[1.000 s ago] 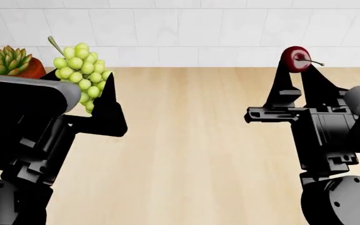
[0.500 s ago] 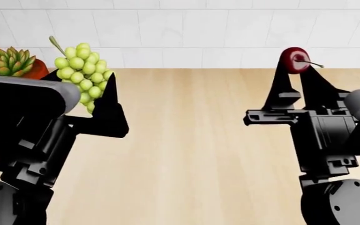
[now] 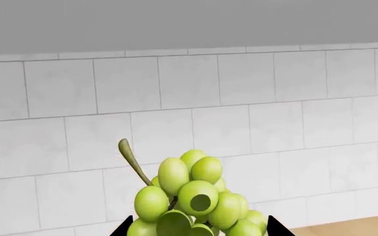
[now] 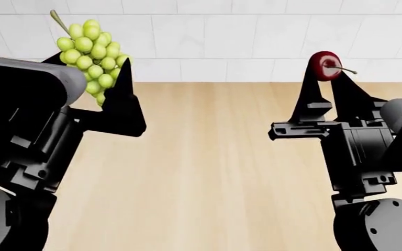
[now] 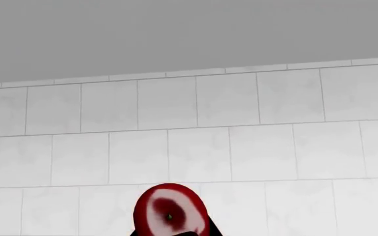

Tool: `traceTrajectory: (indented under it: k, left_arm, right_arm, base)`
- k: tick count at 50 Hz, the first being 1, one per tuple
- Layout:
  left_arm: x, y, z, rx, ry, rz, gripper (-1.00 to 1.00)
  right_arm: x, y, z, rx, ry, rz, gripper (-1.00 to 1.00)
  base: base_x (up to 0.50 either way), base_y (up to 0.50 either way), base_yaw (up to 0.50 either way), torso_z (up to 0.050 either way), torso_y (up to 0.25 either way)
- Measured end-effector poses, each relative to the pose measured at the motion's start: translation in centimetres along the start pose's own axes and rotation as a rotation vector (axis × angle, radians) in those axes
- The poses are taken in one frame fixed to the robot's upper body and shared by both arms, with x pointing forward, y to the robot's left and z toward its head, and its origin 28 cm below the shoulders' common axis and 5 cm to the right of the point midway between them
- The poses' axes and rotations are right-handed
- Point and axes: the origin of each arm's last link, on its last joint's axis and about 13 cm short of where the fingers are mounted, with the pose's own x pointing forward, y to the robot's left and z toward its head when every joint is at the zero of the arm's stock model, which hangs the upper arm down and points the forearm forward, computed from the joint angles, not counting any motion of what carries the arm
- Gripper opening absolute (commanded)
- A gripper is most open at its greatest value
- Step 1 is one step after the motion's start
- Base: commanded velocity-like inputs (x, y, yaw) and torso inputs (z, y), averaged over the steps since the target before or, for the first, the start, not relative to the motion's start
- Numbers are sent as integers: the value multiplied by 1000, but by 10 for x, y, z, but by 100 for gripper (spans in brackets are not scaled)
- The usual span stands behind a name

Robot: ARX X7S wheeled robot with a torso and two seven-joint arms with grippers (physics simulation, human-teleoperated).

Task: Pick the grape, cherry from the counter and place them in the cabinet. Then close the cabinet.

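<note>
Two end effectors are raised above the surface (image 4: 208,172). Left end effector (image 4: 100,78): closed around the grape (image 4: 89,52), held aloft. Right end effector (image 4: 324,78): pinched narrowly onto the cherry (image 4: 324,65), held before the tiled wall (image 4: 222,31).

- Grapes (image 4: 89,49): pale yellow-green bunch, olive-green stem.
- Cherry (image 4: 324,65): glossy dark red, thin brownish stem; the right wrist view shows a paler pinkish ring around a darker centre.
- Counter (image 4: 208,172): light beige wood, faint lengthwise grain.
- Wall (image 5: 196,128): white tiles, thin grey joints, plain grey band above.
- Left gripper (image 4: 100,78) and right gripper (image 4: 324,78): matte black; grey housings on the arms.
</note>
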Motion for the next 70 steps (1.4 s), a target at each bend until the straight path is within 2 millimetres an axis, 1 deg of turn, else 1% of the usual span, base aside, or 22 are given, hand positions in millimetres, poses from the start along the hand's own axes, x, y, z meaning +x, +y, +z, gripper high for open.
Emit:
traceTrajectory:
  k: [6, 10, 15, 26, 34, 41, 52, 61, 70]
  left_arm:
    - [0, 0, 3, -1, -8, -5, -100]
    - [2, -1, 11, 4, -37, -13, -100]
    - [7, -3, 31, 17, -110, -28, -100]
    - [14, -8, 82, 64, -278, -56, -100]
    - [16, -11, 105, 85, -356, -70, -100]
    - [20, -18, 118, 76, -412, -76, -100]
    - [34, -30, 132, 16, -479, -89, -100]
    - [54, -38, 144, 5, -522, -77, -100]
    - [70, -43, 151, 27, -558, -52, -100]
  right_arm:
    - [0, 0, 0, -3, 1, 3, -100]
    - [1, 1, 0, -3, 2, 6, -100]
    - [2, 3, -1, 0, 3, 11, -100]
    - [0, 4, -1, 9, 3, 22, -100]
    - [0, 4, 0, 14, 1, 27, -100]
    - [-1, 4, 0, 16, -1, 28, -100]
    - [-2, 2, 1, 24, -10, 21, -100]
    - [-2, 0, 4, 36, -18, 15, -100]
    - [-3, -1, 6, 45, -22, 12, -100]
  base:
    - [0, 0, 0, 0, 2]
    - [0, 0, 0, 0, 0]
    - [0, 0, 0, 0, 0]
    - [0, 0, 0, 0, 0]
    - [0, 0, 0, 0, 0]
    - [0, 0, 0, 0, 0]
    - [0, 0, 0, 0, 1]
    - [0, 0, 0, 0, 0]
    - [0, 0, 0, 0, 0]
